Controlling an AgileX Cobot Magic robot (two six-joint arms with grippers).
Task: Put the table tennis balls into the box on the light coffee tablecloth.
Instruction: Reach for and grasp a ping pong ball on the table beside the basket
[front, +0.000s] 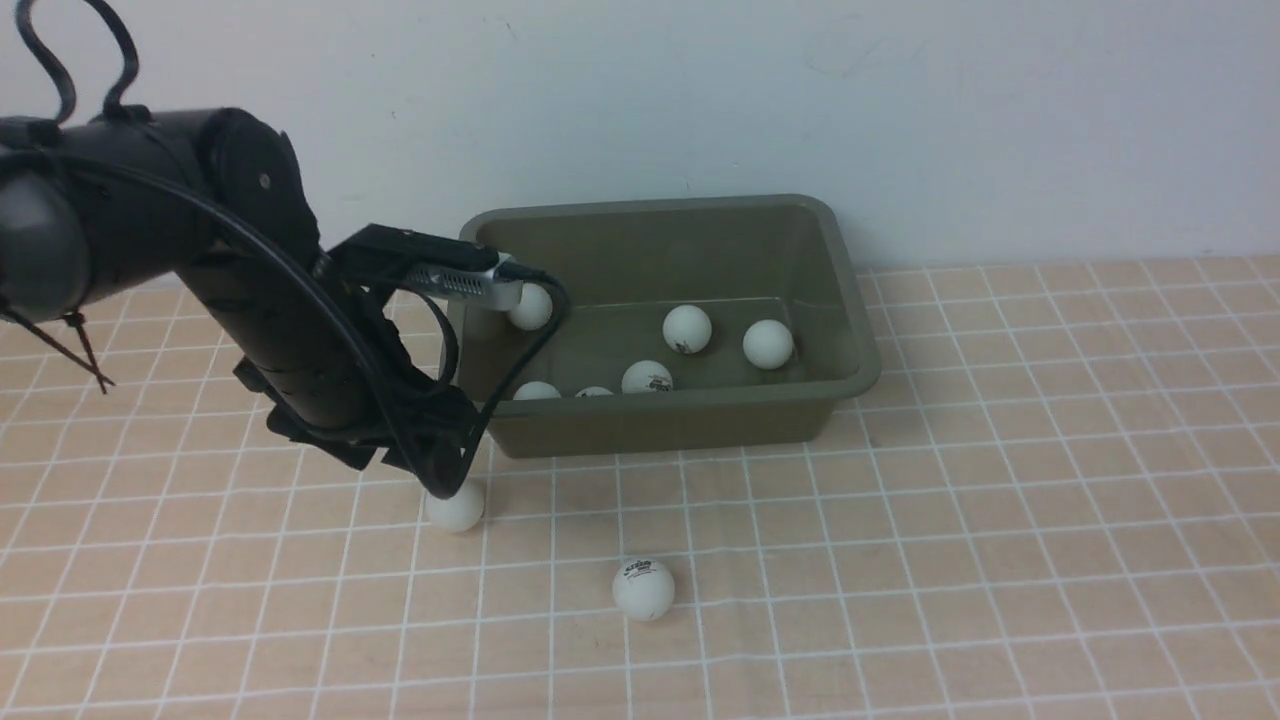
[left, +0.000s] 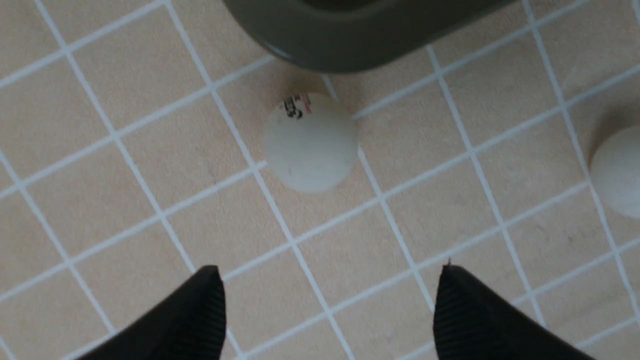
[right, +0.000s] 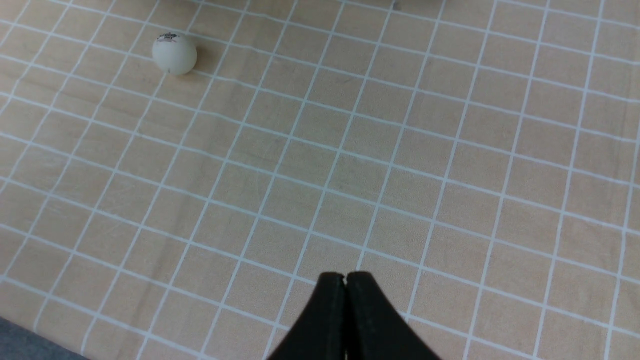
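The right gripper (right: 345, 276) shows only in its own wrist view. It is clenched tip to tip with nothing between, over bare squares of the light coffee tablecloth (front: 900, 600). Well apart from it lies a loose ball (front: 643, 588) with a dark logo on top, the nearest of the table tennis balls in the front view. Farther back and to the left, a second loose ball (front: 456, 506) sits on the cloth just in front of the box's near left corner. The left gripper (left: 330, 275) hangs low by it, released, jaws spread wide; the ball lies ahead of the tips, untouched.

Beyond stands the box (front: 690, 425), olive-green, on the cloth. Six balls lie inside: three along the near wall (front: 647, 377), two mid-floor (front: 687, 328), and one at the left end (front: 530, 306), partly behind the wrist camera (front: 460, 278) of the left arm (front: 250, 300). A pale wall (front: 800, 100) rises behind.
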